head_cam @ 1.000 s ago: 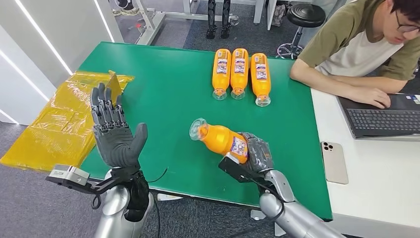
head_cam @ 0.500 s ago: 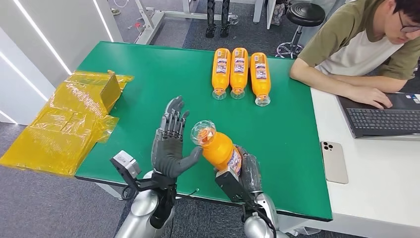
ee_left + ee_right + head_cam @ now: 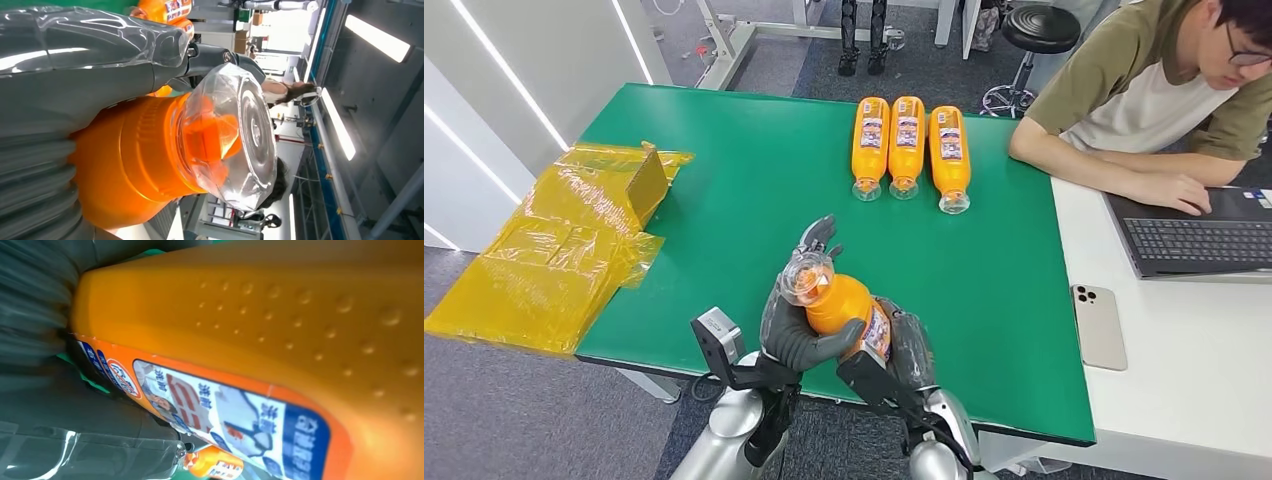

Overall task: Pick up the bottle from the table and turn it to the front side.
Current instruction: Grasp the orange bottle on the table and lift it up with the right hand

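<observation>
An orange bottle (image 3: 842, 303) with a clear cap (image 3: 802, 277) is lifted above the near edge of the green table (image 3: 724, 200), cap tilted up towards me. My right hand (image 3: 906, 345) grips its lower, labelled end. My left hand (image 3: 790, 335) wraps the shoulder just below the cap, thumb across the front, fingers behind. The left wrist view has the cap (image 3: 235, 135) and orange neck (image 3: 135, 160) against my thumb (image 3: 75, 65). In the right wrist view the dimpled orange body (image 3: 280, 315) and its printed label (image 3: 210, 410) lie close against my right hand (image 3: 60, 410).
Three more orange bottles (image 3: 907, 145) lie side by side at the table's far side. A crumpled yellow plastic bag (image 3: 554, 240) hangs off the left edge. A person (image 3: 1144, 90) sits at the right with a laptop (image 3: 1194, 245); a phone (image 3: 1099, 325) lies on the white desk.
My left hand swung in from the left and closed around the bottle below its cap. The right hand drew the bottle towards me and tilted its cap upward.
</observation>
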